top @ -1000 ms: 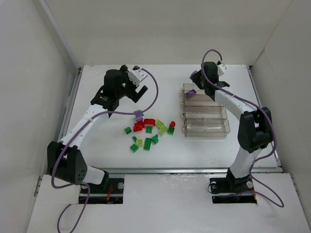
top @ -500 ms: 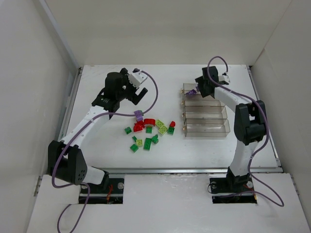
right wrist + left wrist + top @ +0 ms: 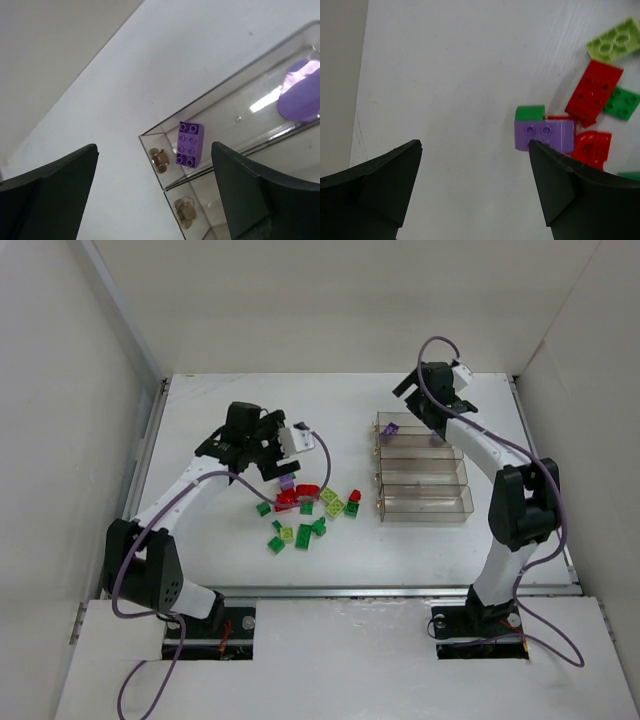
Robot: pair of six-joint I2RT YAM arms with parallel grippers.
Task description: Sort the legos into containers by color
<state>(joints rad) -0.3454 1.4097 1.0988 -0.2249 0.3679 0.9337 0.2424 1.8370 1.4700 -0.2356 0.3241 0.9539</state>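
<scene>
Bending down over the legos [image 3: 307, 491], left pincer [image 3: 475, 145] gapes empty; right pincer [image 3: 154, 146] hangs released above the containers [image 3: 425, 508].

Two slim robot arms, the left arm [image 3: 185, 488] and the right arm [image 3: 478, 444], have white link shells and bulky black joint housings. A lilac cable [image 3: 318, 444] trails loosely along each arm from wrist to base. Each arm stands on a black base plate [image 3: 210, 625]. The left gripper [image 3: 475, 143] and right gripper [image 3: 154, 145] have matte black, wedge-shaped fingers [image 3: 375, 185] with blunt, angled tips.
</scene>
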